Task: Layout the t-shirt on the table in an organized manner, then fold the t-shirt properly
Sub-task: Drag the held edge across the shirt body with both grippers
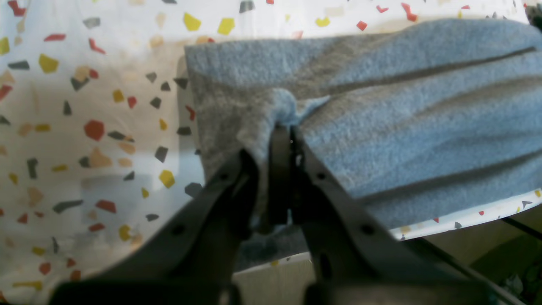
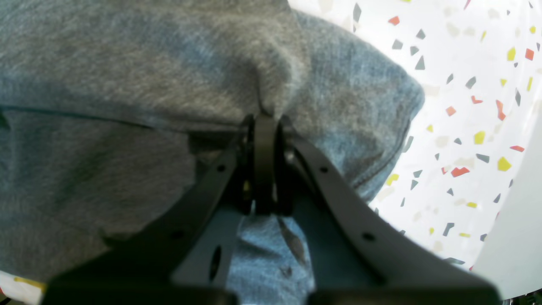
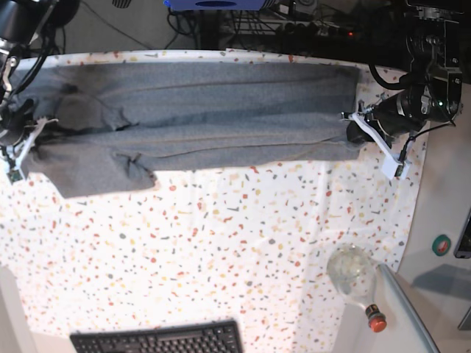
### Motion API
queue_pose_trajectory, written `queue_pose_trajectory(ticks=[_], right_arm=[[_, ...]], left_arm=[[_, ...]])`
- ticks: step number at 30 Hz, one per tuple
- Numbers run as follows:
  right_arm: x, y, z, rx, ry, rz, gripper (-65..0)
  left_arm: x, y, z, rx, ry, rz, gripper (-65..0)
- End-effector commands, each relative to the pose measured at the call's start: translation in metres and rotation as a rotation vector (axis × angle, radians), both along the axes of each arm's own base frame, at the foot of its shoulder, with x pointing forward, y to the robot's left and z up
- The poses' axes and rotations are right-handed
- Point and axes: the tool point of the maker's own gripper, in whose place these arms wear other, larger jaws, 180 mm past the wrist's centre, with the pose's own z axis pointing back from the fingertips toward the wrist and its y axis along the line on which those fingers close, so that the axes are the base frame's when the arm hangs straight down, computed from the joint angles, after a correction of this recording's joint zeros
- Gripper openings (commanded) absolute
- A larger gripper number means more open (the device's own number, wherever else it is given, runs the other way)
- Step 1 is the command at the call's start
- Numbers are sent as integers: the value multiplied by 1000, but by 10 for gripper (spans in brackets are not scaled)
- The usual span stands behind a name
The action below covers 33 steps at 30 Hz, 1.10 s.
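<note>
Heather-grey cotton t-shirt [image 3: 243,95], soft, creased lengthwise, spans the upper part of the base view, a flap hanging out at left. Left jaws [image 1: 281,169] and right jaws [image 2: 266,165] are closed, each pinching bunched fabric. Desk [image 3: 221,250]: white cloth, multicoloured terrazzo flecks. Black keyboard [image 3: 158,340], bottom left; clear rounded object [image 3: 352,272], lower right.

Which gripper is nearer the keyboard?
Right. The right gripper pinches the shirt above the keyboard's near end; the left gripper pinches it farther across, well past the other end.
</note>
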Motion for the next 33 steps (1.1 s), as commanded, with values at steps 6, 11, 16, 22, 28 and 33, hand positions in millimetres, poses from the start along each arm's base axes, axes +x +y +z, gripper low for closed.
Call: queue_pose_trajectory(ticks=[6,11,16,22,28,33], right_arm=[[7,-10,11,-24,-30,0,-650],[-3,-7,-5,3,17,-10,-650],[-4,-7,-8,7,25,-12,-650],[-4,-8,-7,7,24,-17,-650],[-7,-10,-8,3,37,-20,-609],[-6,-11,-5,-8,39,-21,-267]], left_arm=[[-1,10,2,23,-5,-3,-650],[-9,21,-15,96,38,9,-650],[-11,17,-23,149,49,6,-650],[-13,6,-27,139,58,-25,-650],[-12,9,-25,142,55,-16,-650],[-13,9,-25,142,54,-17,-476]])
